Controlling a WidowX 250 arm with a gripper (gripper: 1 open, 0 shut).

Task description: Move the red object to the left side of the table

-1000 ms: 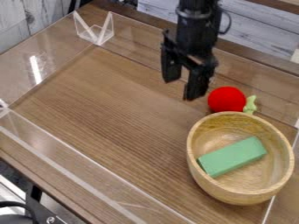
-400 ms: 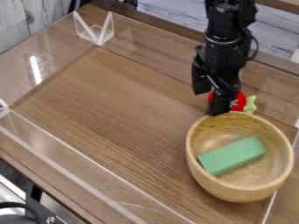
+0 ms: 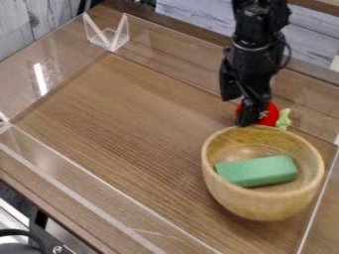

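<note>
Gripper points down, jaws spread wide, empty, straddling red object near table's far right edge. You are in reach-to-grasp step; no grip made yet. Wooden bowl sits just beside, toward near right corner, green block inside. Next you likely need: settle lower, clench on red object, lift, carry across to left edge, avoiding bowl rim.

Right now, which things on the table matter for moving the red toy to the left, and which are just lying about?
Part of the job:
red toy, behind the bowl, partly hidden by the gripper
gripper, open, right over the toy
table, its left side is the target

Just lying about:
wooden bowl
green block, inside the bowl
</note>
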